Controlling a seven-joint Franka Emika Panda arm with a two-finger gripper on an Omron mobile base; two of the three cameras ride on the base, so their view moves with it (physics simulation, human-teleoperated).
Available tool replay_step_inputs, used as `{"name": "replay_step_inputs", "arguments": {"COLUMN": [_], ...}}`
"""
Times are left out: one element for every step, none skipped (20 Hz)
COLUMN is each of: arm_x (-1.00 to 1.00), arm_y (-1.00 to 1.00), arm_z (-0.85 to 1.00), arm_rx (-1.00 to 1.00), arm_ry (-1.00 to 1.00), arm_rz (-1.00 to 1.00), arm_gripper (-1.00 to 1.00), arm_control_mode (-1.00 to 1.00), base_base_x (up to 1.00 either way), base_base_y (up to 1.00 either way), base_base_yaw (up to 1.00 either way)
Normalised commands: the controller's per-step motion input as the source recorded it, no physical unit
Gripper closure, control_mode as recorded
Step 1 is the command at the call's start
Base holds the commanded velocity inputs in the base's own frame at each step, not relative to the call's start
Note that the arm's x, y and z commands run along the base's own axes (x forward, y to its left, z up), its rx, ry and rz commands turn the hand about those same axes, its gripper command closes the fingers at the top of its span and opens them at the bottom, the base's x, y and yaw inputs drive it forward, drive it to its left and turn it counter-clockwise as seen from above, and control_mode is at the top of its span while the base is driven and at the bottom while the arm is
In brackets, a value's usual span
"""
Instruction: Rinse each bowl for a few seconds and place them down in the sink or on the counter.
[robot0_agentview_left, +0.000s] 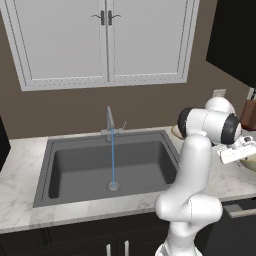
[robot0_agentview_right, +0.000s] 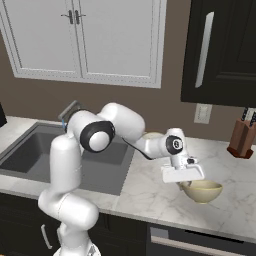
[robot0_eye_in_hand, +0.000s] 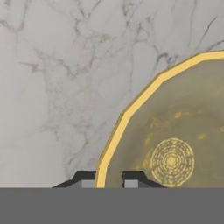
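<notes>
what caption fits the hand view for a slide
Fingers straddling the yellow rim of a bowl on the marble counter.

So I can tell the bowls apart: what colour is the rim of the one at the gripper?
Yellow, on the cream-yellow bowl; clearest in the hand view, with the gripper straddling it.

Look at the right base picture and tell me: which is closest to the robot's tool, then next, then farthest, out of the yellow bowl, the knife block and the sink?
1. The yellow bowl: right under the tool, whose fingers straddle its rim.
2. The knife block: farther right, by the back wall.
3. The sink: far left, past the arm.
</notes>
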Motion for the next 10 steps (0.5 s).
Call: {"name": "replay_step_inputs", "arguments": {"arm_x": [-0.14,-0.16,-0.14,-0.18,-0.20,-0.22,-0.23,-0.22,-0.22,-0.20], "arm_y": [0.00,0.00,0.05,0.14,0.17,0.20,0.23,0.28,0.33,0.35], "arm_z": [0.00,0.03,0.05,0.11,0.13,0.14,0.15,0.17,0.16,0.17], "arm_rx": [0.00,0.01,0.00,-0.01,-0.01,-0.01,-0.02,-0.04,-0.04,-0.04], "arm_ry": [0.01,0.00,0.00,0.00,-0.02,-0.03,-0.03,-0.04,-0.04,-0.03], "arm_rz": [0.05,0.04,0.06,0.06,0.06,0.06,0.05,0.05,0.05,0.05], "arm_gripper": [1.00,1.00,1.00,1.00,1.00,1.00,1.00,1.00,1.00,1.00], "arm_control_mode": [-1.00,-1.00,-1.00,-1.00,-1.00,-1.00,-1.00,-1.00,-1.00,-1.00], "base_base_x": [0.00,0.00,0.00,0.00,0.00,0.00,0.00,0.00,0.00,0.00], "base_base_y": [0.00,0.00,0.00,0.00,0.00,0.00,0.00,0.00,0.00,0.00], "base_base_yaw": [0.00,0.00,0.00,0.00,0.00,0.00,0.00,0.00,0.00,0.00]}}
